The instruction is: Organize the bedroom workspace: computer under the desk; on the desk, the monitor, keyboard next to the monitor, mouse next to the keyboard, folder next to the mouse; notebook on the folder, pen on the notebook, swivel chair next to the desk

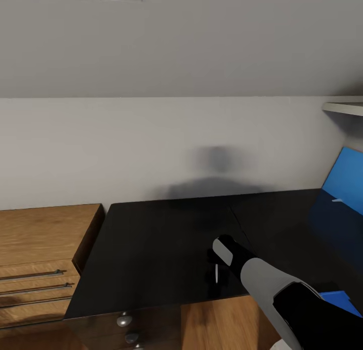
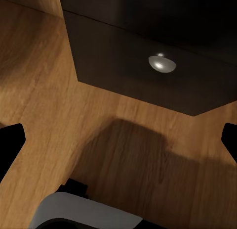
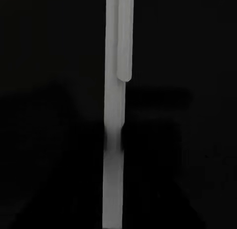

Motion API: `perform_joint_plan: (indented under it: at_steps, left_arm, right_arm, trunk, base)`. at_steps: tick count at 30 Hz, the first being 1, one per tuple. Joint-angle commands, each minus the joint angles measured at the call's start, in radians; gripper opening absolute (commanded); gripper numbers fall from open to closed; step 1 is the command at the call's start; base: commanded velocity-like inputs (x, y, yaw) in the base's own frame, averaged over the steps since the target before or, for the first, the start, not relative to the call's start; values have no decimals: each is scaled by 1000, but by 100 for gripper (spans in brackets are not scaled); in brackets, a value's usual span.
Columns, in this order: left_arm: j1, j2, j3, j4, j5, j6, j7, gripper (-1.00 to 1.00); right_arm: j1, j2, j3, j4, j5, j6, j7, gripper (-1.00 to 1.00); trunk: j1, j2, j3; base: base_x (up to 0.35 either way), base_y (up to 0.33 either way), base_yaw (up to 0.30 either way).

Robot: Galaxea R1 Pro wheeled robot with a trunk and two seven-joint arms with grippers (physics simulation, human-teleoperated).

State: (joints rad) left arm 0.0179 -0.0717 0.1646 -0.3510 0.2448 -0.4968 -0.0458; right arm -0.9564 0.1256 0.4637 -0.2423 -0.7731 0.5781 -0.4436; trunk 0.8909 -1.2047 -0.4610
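Observation:
The desk [image 1: 151,249] has a glossy black top that spreads across the middle of the head view. My right gripper [image 1: 216,267] reaches over its front part and is shut on the pen [image 1: 216,273], a thin pale stick held just above the top. In the right wrist view the pen [image 3: 114,66] runs straight between the dark fingers of the right gripper [image 3: 114,137]. My left gripper [image 2: 118,140] is open over the wooden floor, close to the desk's black drawer unit [image 2: 148,66]. A bright blue flat corner [image 1: 339,300] shows past my right forearm; I cannot tell if it is the folder.
A low wooden chest of drawers stands against the desk's left end. The blue back panel [image 1: 348,181] rises at the right, below a pale shelf [image 1: 348,107]. A grey sloped wall [image 1: 176,47] backs the desk. Round knobs [image 1: 123,319] stick out of the drawer unit.

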Motion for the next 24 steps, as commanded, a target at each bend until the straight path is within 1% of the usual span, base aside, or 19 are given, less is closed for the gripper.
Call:
perform_joint_plan:
  at_steps: [1, 19, 24]
  left_arm:
    - [1, 0, 1, -2, 8, 0, -5, 100]
    - [1, 0, 1, -2, 8, 0, -6, 100]
    - [1, 0, 1, -2, 8, 0, -6, 100]
  right_arm:
    - [-1, 0, 8, -2, -14, 2, -9, -100]
    - [-1, -1, 8, -3, -14, 2, -9, -100]
    - [0, -1, 9, -3, -14, 2, -8, -100]
  trunk:
    - [0, -1, -1]
    - [0, -1, -1]
    - [-19, 34, 15]
  base:
    - [0, 0, 0]
    - [0, 0, 0]
    - [0, 0, 0]
